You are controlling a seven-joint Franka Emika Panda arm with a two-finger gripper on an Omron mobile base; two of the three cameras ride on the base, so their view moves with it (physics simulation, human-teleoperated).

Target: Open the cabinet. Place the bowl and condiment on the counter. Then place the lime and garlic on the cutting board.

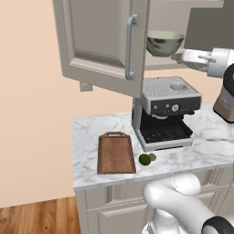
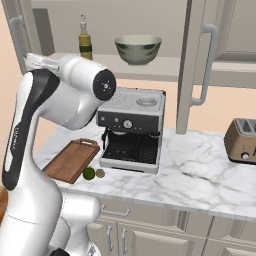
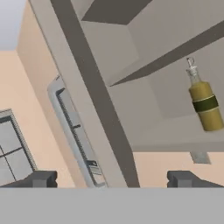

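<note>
Cabinet point(image 1: 103, 43) doors stand open. Gripper point(image 3: 113, 178) (jaws spread wide, empty) sees the condiment point(image 3: 204, 105) at two o'clock.

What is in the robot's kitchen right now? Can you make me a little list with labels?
cabinet: both doors open
bowl: on the cabinet shelf
condiment bottle: upright on the same shelf, apart from the bowl
lime: on the counter, beside the cutting board
garlic: next to the lime
end effector: open, holding nothing, up by the cabinet
</note>
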